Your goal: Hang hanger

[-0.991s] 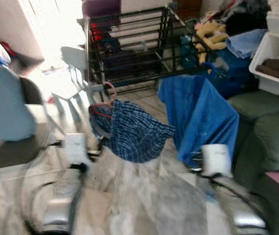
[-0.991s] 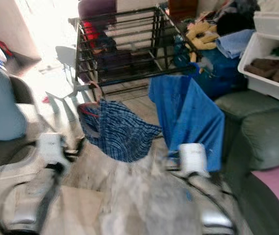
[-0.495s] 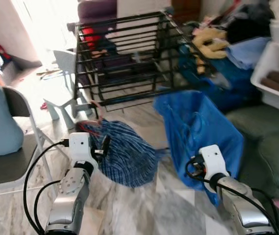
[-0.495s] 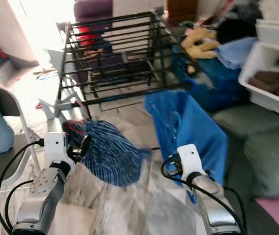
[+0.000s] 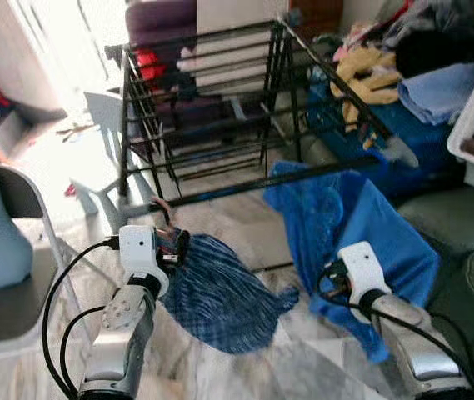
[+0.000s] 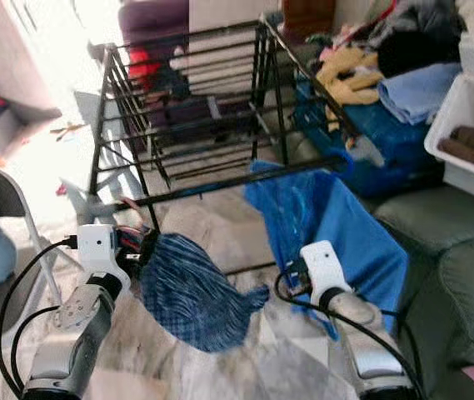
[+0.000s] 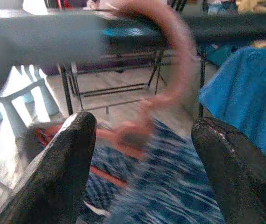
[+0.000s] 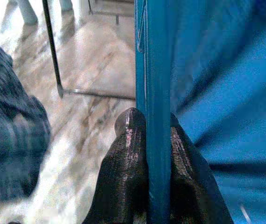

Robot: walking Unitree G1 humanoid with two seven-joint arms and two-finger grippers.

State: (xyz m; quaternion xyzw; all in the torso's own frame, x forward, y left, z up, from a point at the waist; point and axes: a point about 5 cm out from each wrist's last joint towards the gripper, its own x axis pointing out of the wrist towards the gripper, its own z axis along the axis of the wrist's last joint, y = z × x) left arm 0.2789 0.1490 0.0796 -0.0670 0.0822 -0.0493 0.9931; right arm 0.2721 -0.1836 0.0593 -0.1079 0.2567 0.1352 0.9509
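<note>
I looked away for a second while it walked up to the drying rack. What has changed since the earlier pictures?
The robot has come closer to the black drying rack, which now looks larger and sharper. The left gripper has come up to the pink hanger with the plaid shirt on the rack's front bar. The right gripper stays shut on the blue shirt's hanger. Nothing was let go.

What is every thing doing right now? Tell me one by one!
Left gripper: fingers apart, pink hanger between them.
Pink hanger: hook up, over the rack's front rail.
Plaid garment: dangling from the hanger.
Right gripper: shut on the blue shirt's hanger.
Blue shirt: hanging on a blue hanger.
Drying rack: unfolded.
</note>
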